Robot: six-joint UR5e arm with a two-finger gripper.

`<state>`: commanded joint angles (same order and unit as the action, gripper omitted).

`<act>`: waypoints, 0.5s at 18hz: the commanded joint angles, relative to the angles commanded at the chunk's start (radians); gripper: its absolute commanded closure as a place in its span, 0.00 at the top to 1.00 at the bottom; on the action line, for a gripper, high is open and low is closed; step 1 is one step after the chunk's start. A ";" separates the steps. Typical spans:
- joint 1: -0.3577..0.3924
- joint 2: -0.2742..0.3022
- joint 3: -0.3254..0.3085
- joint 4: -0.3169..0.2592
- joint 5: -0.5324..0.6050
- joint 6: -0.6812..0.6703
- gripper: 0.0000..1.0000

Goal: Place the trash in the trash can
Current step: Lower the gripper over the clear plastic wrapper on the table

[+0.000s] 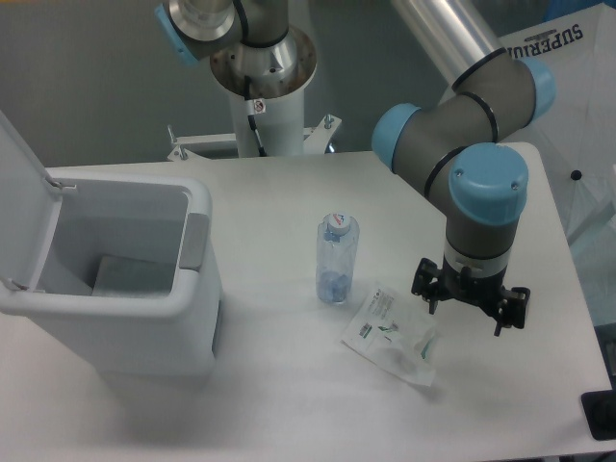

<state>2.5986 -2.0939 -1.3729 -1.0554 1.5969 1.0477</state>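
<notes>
The trash is two items near the middle of the table. A clear plastic bottle (337, 258) with a white cap stands upright. Just right of it and nearer the front, a flat clear packet (389, 335) with a white-green label lies on the table. My gripper (469, 300) points down just right of the packet's far corner, its black fingers spread apart and open, with nothing between them. The trash can (115, 306), a white bin with a grey latch tab, stands at the left with its lid flipped up and its inside showing.
The arm's white pedestal (262, 96) rises at the back edge of the table. A white umbrella-like sheet (577, 87) hangs past the right edge. A dark object (602, 416) sits at the front right corner.
</notes>
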 joint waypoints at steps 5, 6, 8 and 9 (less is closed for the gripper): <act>0.000 0.000 0.000 0.000 -0.003 -0.003 1.00; 0.000 0.000 -0.002 0.000 -0.002 -0.003 1.00; -0.011 -0.002 -0.014 0.002 0.000 -0.006 1.00; -0.017 -0.003 -0.027 0.008 -0.002 -0.017 1.00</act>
<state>2.5818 -2.0969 -1.4004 -1.0478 1.5954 1.0309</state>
